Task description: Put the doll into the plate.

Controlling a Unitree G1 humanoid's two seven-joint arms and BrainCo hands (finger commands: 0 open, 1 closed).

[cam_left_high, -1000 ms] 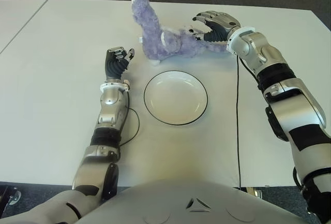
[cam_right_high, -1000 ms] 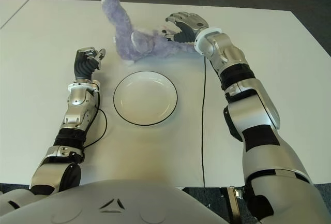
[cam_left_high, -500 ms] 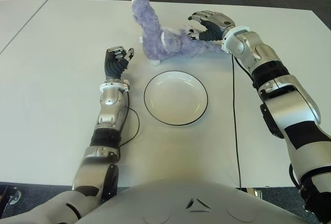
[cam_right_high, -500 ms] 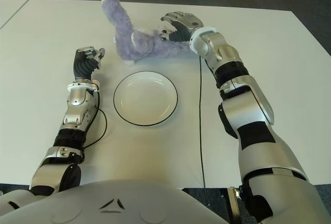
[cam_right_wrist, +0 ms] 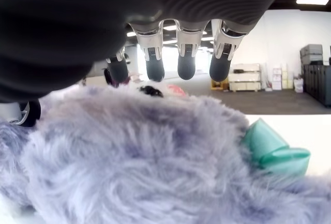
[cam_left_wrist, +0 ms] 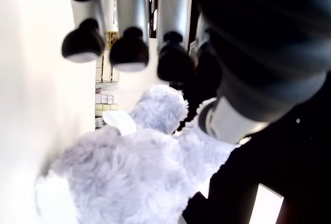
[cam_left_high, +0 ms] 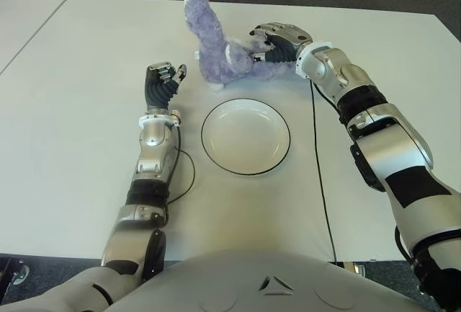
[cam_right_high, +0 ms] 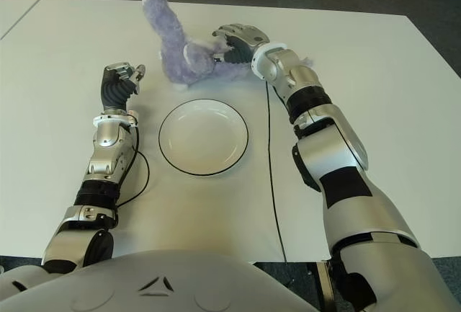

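Observation:
A fluffy purple doll (cam_left_high: 216, 52) lies on the white table (cam_left_high: 72, 110) beyond the plate, its long neck and head pointing up. The white plate (cam_left_high: 245, 136) with a dark rim sits empty in front of it. My right hand (cam_left_high: 270, 38) hovers over the doll's body from the right. In the right wrist view its fingers (cam_right_wrist: 186, 66) stretch out above the fur (cam_right_wrist: 134, 151) without closing on it. My left hand (cam_left_high: 162, 85) shows left of the plate, fingers relaxed and holding nothing; the doll (cam_left_wrist: 134, 172) appears beyond it in the left wrist view.
A thin black cable (cam_left_high: 317, 153) runs along the table under my right arm towards the front edge. Another cable loops beside my left forearm (cam_left_high: 189, 171). A second table (cam_left_high: 21, 24) adjoins on the far left. Dark floor lies beyond the table's far edge.
My right hand has slid left from the doll's rear end to above its body. The doll, the plate and the left hand have not moved.

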